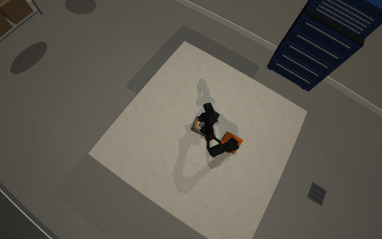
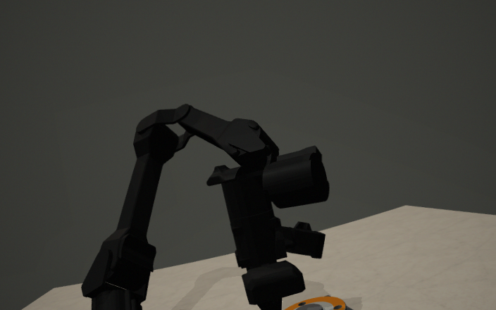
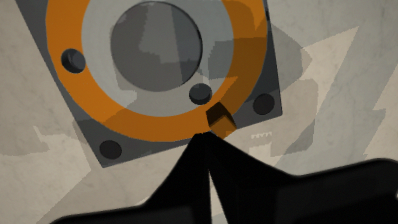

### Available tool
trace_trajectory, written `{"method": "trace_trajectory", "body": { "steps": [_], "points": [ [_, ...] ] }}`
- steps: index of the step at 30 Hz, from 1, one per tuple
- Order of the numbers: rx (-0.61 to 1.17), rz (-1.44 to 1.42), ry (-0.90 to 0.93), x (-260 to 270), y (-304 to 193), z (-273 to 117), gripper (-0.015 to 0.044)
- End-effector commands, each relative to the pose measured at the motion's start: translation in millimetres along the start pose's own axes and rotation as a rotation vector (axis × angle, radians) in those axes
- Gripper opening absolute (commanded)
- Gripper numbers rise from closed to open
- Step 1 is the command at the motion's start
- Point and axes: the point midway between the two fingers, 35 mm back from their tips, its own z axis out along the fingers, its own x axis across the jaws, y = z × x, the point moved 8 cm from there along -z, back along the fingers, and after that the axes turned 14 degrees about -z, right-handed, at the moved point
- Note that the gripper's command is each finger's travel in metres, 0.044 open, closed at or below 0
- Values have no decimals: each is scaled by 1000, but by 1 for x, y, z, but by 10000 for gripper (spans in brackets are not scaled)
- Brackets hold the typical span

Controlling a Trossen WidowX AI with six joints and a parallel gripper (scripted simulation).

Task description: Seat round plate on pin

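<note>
The round plate, with an orange ring and a pale grey middle [image 3: 64, 25] [image 1: 196, 124] [image 2: 328, 299], sits around the dark post [image 3: 157, 47] over the square grey base [image 3: 90, 130]. Its orange tab [image 3: 222, 125] points toward the lower right in the wrist view. The hole [image 3: 200, 94] beside the tab looks dark; I cannot make out the pin, nor tell how far the plate is tilted. My gripper [image 3: 203, 140] is shut and empty. Its tips appear at the plate's rim, just left of the tab; whether they touch is unclear. In the exterior view the tips are below the frame.
Another hole [image 3: 73, 60] shows in the orange ring. Dark round spots mark the base's near corners. The arm stands on an orange square [image 1: 227, 136] beside the base, on a pale table [image 1: 157, 118]. A blue drawer cabinet [image 1: 311, 53] stands beyond the table.
</note>
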Motion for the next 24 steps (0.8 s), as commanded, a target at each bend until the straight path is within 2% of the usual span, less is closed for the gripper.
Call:
{"method": "trace_trajectory", "body": {
  "steps": [1,24],
  "points": [
    [6,-3,-1,-6,1,1,0],
    [5,-4,-2,-34,15,-3,0]
  ]
}}
